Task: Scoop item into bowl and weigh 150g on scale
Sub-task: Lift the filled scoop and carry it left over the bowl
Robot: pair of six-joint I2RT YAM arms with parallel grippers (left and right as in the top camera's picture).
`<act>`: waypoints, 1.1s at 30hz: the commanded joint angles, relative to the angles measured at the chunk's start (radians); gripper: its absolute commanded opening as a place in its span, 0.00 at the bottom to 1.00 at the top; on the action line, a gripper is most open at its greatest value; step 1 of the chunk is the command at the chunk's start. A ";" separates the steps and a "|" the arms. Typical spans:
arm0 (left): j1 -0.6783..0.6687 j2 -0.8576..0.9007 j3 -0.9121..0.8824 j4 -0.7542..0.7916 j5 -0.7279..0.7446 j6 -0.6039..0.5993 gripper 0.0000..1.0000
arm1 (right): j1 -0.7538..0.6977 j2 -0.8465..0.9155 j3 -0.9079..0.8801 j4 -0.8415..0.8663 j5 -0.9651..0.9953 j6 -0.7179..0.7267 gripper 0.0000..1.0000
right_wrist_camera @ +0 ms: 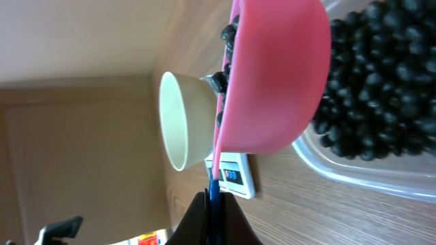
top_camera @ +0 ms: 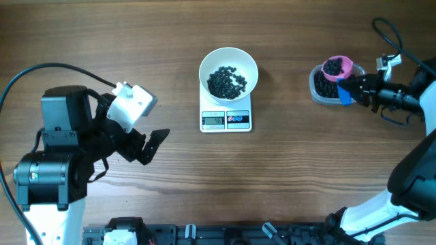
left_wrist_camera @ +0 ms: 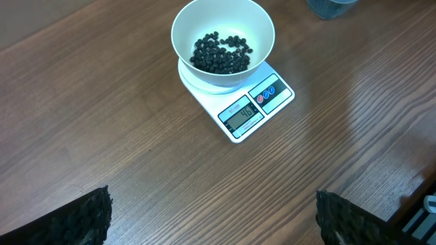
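Wide tabletop (top_camera: 286, 146) separates the bowl (top_camera: 208, 65) on the scale (top_camera: 227, 120) from the tub (top_camera: 315, 87).

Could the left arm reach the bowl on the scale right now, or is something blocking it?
Probably yes. The left fingers stand open, only bare table lies between them and the bowl, and the right fingers are off at the tub, gripping the scoop.

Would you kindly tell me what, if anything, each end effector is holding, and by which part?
The right end effector grips the pink scoop by its handle; the left end effector holds nothing.
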 commanded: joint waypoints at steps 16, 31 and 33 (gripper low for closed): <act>0.007 0.002 0.018 0.002 0.023 0.019 1.00 | 0.326 -0.072 0.006 0.346 -0.153 0.304 0.04; 0.007 0.002 0.018 0.002 0.023 0.019 1.00 | 0.644 -0.125 0.006 0.537 0.173 0.243 0.04; 0.007 0.002 0.018 0.002 0.023 0.019 1.00 | 0.672 -0.137 0.006 0.537 0.251 0.219 0.04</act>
